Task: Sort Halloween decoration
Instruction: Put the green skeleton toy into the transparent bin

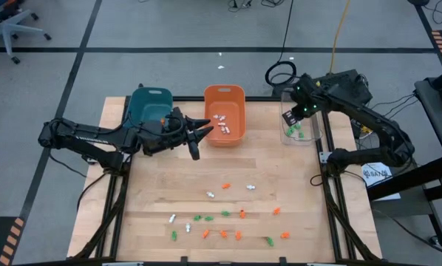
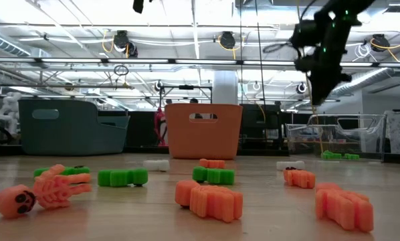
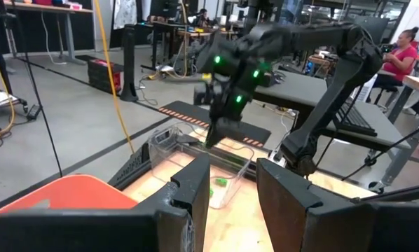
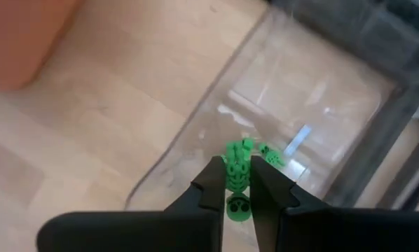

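Observation:
Several tiny orange, green and white Halloween trinkets (image 1: 228, 214) lie loose on the near half of the wooden table. My right gripper (image 4: 235, 183) hangs over the clear bin (image 1: 310, 137) at the far right, shut on a green skeleton trinket (image 4: 236, 168). More green trinkets (image 4: 269, 155) lie on the clear bin's floor. My left gripper (image 1: 197, 137) stands open and level between the teal bin (image 1: 148, 105) and the orange bin (image 1: 225, 111), with nothing between its fingers (image 3: 195, 196). My right gripper pinches the green skeleton trinket between its two fingers, which lie on either side of its body (image 4: 236, 176). Its skull (image 4: 237, 204) shows farther back in the gap. The fingers slant down from above. The trinket is lifted clear, above the clear bin's floor.
White trinkets (image 1: 222, 124) lie in the orange bin. All three bins stand in a row along the table's far edge. The bare wood between the bins and the loose trinkets is free room. People sit at desks in the room beyond the table.

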Robot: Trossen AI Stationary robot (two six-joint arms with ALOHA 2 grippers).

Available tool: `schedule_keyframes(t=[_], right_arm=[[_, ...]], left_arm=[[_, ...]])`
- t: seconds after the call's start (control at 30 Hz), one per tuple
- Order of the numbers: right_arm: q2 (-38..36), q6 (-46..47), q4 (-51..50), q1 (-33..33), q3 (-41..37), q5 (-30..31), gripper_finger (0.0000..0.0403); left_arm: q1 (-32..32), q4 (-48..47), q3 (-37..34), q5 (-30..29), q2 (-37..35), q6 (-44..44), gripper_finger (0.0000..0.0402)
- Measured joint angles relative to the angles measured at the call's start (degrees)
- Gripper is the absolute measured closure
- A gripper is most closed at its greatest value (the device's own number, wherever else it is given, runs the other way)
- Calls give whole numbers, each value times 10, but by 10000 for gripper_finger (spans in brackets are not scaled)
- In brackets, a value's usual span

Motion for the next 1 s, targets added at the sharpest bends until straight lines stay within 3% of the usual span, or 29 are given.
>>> schedule_keyframes(t=[0.2,0.5,1.0], right_arm=[[0,26,59,-22,-87,0,377],[0,25,125,-25,-150,1,376],[68,61,141,-25,-172,2,375]], left_arm=[[0,0,0,0,0,-9,285],[0,-19,0,5,0,-13,285],[0,-59,0,7,0,-39,285]])
